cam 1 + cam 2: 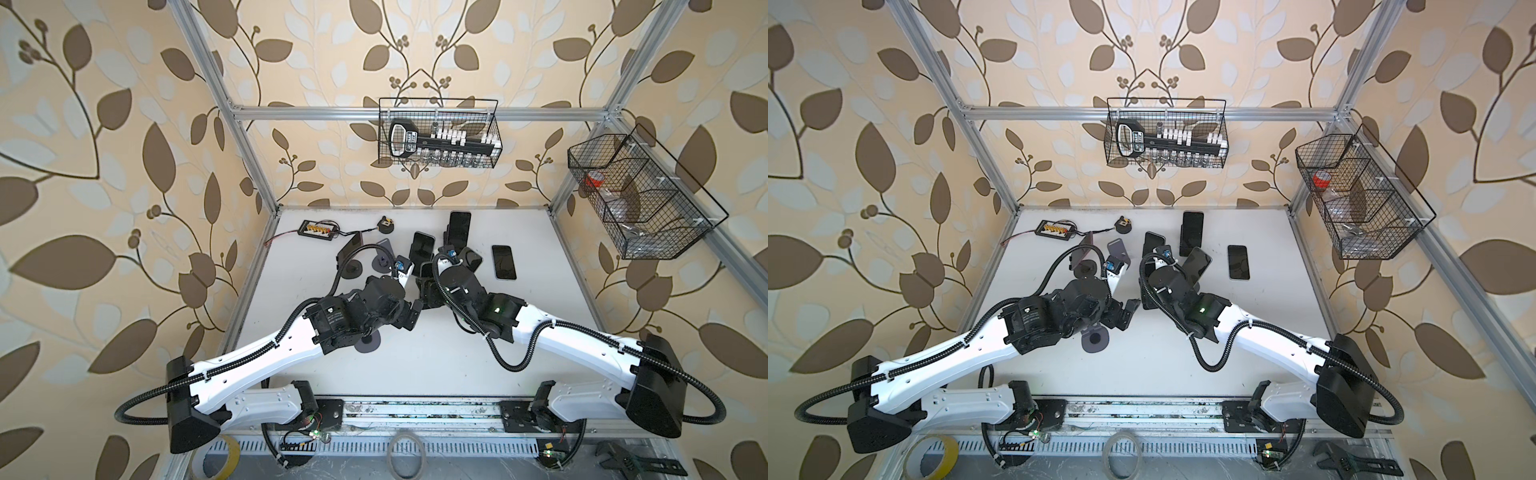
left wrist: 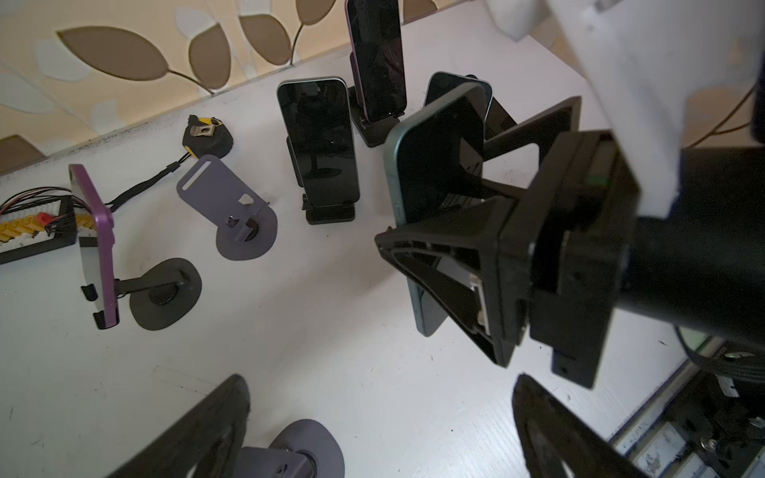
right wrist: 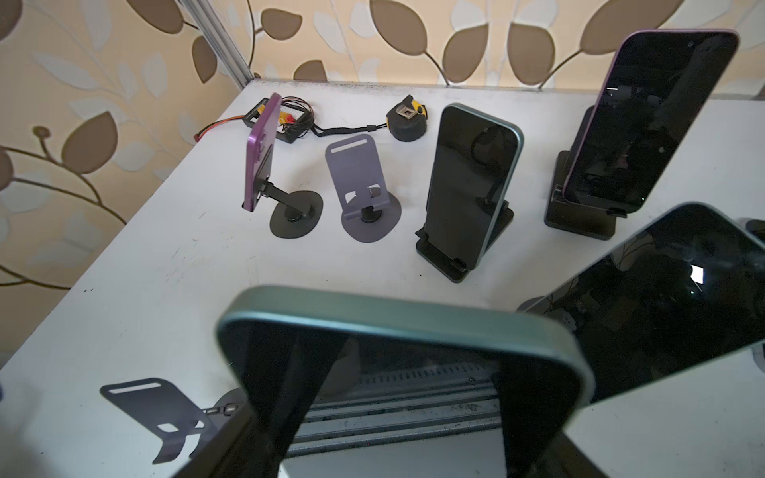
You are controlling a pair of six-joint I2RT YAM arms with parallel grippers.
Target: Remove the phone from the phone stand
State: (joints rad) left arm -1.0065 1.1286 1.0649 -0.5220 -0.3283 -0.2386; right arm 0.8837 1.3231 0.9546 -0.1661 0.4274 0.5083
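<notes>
Back wall: wire basket (image 1: 386,158) holds tool set (image 1: 440,141); side basket (image 1: 648,245), red item (image 1: 595,179)

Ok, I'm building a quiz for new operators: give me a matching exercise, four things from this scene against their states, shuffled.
Things
1. green-edged phone
2. purple-cased phone
3. purple stand beside it
4. black phone off to the right in a top view

States
a. empty
b. lying flat on the table
c. gripped by the right gripper
d. sitting on a round-based black stand

Pairs: 1-c, 2-d, 3-a, 4-b
</notes>
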